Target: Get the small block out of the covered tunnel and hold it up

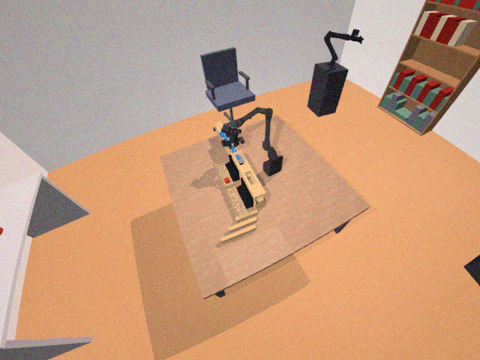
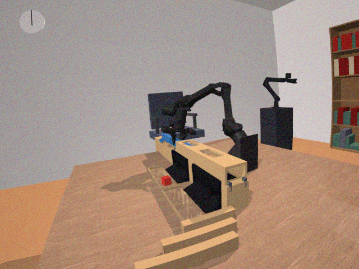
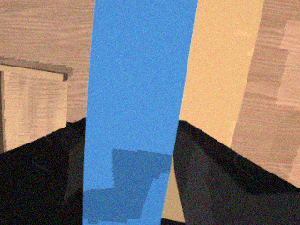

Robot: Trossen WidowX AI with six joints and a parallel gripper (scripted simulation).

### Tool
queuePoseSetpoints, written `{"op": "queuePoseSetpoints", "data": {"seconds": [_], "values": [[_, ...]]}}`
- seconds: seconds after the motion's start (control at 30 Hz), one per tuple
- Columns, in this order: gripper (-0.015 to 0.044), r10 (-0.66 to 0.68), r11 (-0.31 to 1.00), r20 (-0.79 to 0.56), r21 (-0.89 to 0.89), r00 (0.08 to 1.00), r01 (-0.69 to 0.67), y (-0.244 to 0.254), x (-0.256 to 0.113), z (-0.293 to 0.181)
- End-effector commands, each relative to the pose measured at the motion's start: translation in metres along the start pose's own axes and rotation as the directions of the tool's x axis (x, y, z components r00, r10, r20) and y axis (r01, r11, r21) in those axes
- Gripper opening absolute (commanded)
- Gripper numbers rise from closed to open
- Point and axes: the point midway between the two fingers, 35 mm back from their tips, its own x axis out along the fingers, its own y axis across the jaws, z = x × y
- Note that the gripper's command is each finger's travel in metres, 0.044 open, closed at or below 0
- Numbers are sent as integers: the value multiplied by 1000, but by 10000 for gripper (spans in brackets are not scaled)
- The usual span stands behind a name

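Observation:
The light wooden tunnel (image 1: 256,190) (image 2: 231,162) stands on the table with black ramps in its side openings. The blue handle (image 1: 223,136) (image 2: 167,139) (image 3: 136,70) lies at the tunnel's far end, and more blue shows through a window in the roof. My gripper (image 1: 232,144) (image 2: 178,141) (image 3: 141,127) is shut on the blue handle, one finger on each side. A red block (image 1: 226,180) (image 2: 166,180) lies outside the tunnel, in the far compartment of the low see-through tray beside the openings. The cage inside is mostly hidden.
Three light wooden bars (image 1: 238,234) (image 2: 188,251) lie across the near end of the tray. A door flap with dark catches (image 2: 239,188) is at the tunnel's near end. The black arm base (image 1: 272,166) (image 2: 248,152) stands to the right of the tunnel.

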Motion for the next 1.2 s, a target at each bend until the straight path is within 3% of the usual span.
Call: {"op": "queuePoseSetpoints", "data": {"seconds": [0.0,0.43,0.7,1.17], "values": [[105,0,1000,0,0,1000,0,0,0,0],[440,-5,1000,13,8,1000,5,8,-35,4],[440,-7,1000,10,7,1000,7,10,-46,-50],[440,-8,1000,9,8,1000,8,7,-32,-54]]}}
